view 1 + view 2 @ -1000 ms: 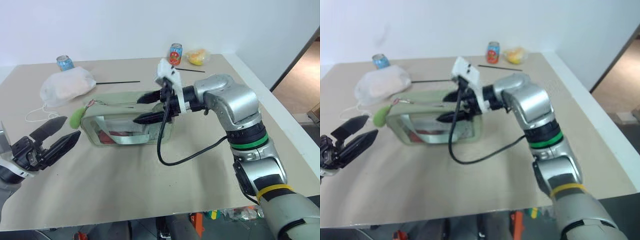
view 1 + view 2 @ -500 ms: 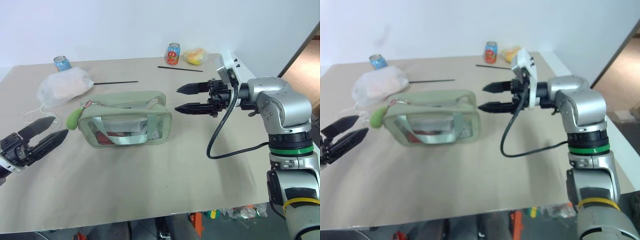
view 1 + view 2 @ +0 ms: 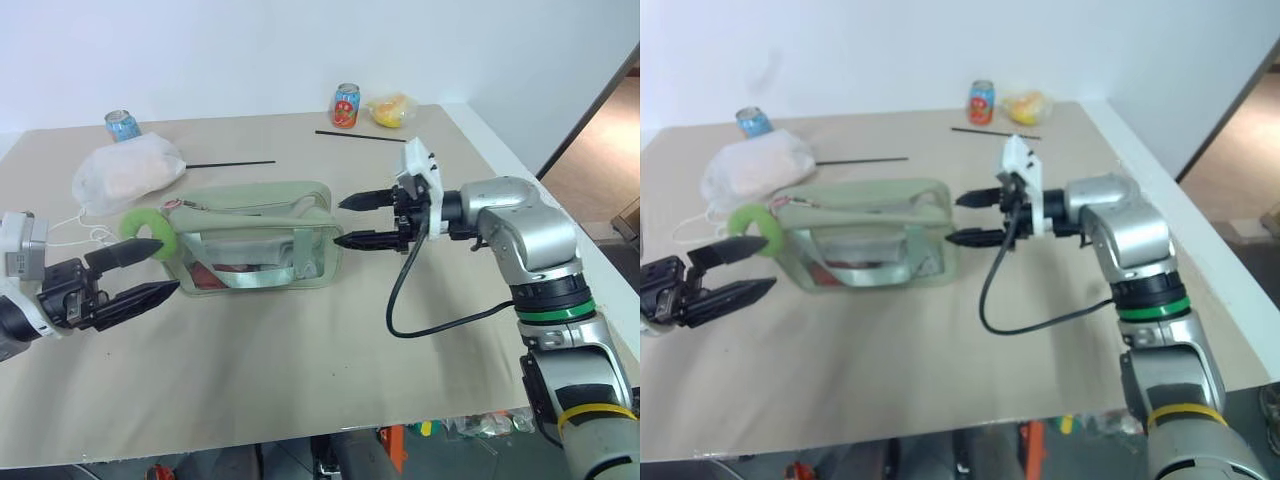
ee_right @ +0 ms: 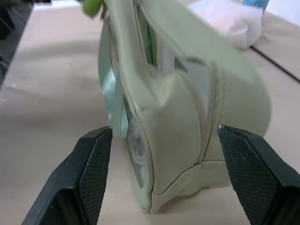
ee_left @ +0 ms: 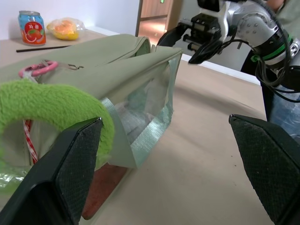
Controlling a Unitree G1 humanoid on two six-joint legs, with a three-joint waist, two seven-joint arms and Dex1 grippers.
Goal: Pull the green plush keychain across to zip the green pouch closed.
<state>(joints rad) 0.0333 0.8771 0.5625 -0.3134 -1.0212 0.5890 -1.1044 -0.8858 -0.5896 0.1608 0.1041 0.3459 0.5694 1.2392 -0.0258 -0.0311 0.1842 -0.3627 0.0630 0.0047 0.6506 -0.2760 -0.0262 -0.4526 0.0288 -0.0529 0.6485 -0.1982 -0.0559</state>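
Left claw [image 3: 150, 268] gapes wide, upper finger at the keychain [image 3: 146, 224] on the pouch's [image 3: 255, 240] left end. Right claw [image 3: 351, 221] released, tips straddling the pouch's right end on the table [image 3: 300, 350]. Far cans' [image 3: 346, 105] writing unreadable.

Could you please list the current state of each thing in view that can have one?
green pouch: upright on the table, zipper not yet pulled across.
green plush keychain: at the pouch's left end, ungripped.
left gripper: open, by the keychain.
right gripper: open, straddling the pouch's right end.
white plastic bag: lying full.
two cans: upright.
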